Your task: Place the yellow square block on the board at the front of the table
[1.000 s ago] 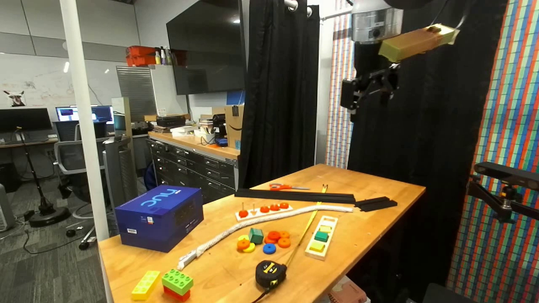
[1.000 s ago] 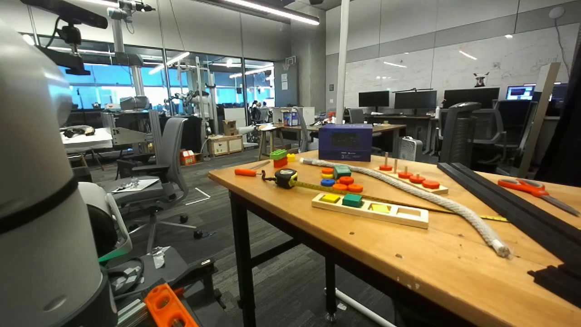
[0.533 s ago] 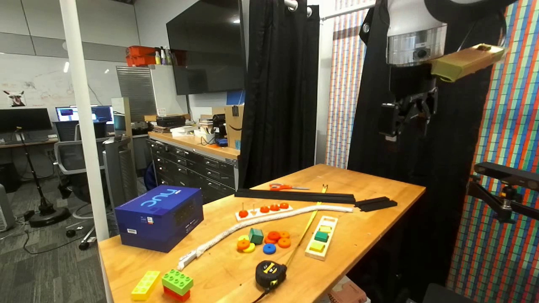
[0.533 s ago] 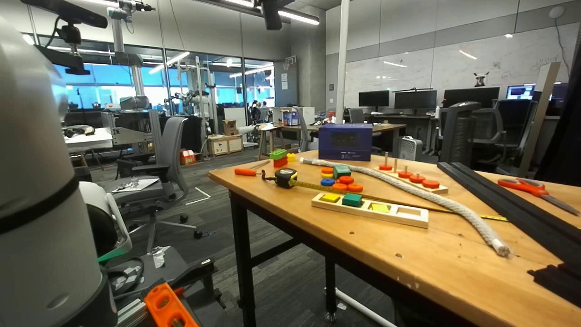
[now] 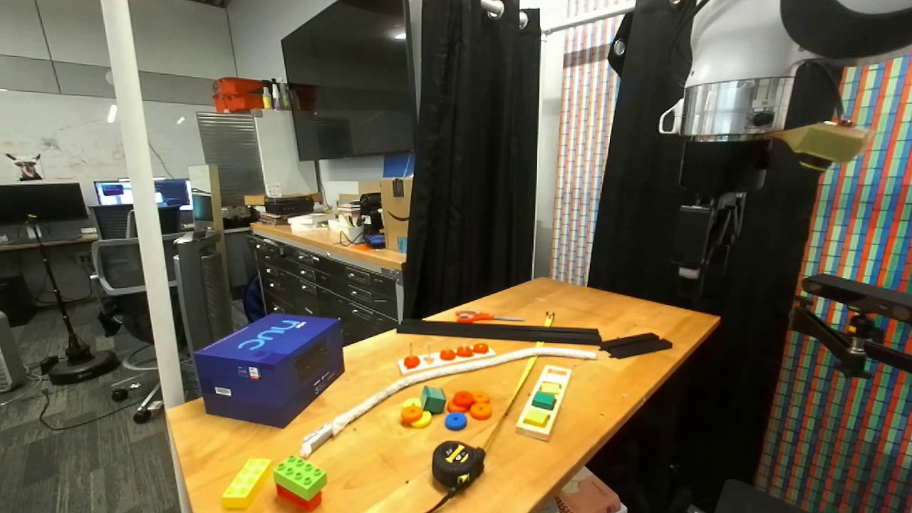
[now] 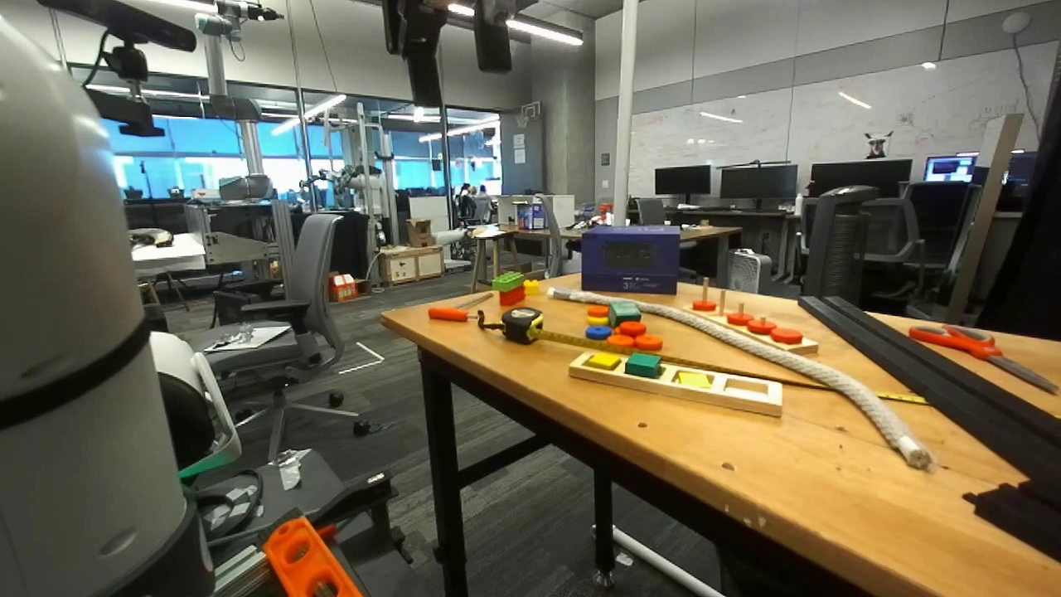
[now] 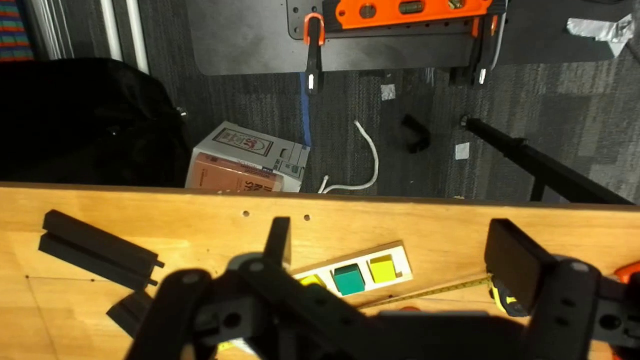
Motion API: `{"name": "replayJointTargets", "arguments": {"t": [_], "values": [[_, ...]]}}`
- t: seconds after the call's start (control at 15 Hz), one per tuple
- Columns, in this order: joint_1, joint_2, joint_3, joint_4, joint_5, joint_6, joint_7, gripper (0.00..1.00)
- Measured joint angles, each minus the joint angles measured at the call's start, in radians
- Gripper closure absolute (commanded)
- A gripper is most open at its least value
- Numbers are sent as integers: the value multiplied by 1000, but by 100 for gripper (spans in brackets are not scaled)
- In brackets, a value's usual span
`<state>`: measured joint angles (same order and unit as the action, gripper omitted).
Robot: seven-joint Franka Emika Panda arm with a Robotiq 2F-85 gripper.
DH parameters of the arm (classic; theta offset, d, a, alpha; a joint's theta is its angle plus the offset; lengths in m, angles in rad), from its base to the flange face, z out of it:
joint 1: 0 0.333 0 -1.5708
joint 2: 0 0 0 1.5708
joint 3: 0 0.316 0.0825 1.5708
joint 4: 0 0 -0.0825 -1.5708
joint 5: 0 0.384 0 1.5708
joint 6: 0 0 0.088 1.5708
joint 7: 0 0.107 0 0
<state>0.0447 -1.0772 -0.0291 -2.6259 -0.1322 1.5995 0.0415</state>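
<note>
As the wrist view shows, the gripper (image 7: pixel 392 237) crops the board (image 7: pixel 400 256).

A white rope (image 6: pixel 734 337) crosses the drawn-out tape measure (image 5: pixel 457 464) — a blue box (image 5: pixel 271 370) stands nearby.

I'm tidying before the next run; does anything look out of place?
The tape measure looks odd: its blade is pulled out, running under the rope. A green block also seems tilted among loose rings.
</note>
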Motion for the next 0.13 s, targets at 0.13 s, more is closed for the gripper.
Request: {"name": "replayJointTargets", "arguments": {"t": [0.13], "values": [[1, -12, -1, -8, 1, 0, -6, 0]]}}
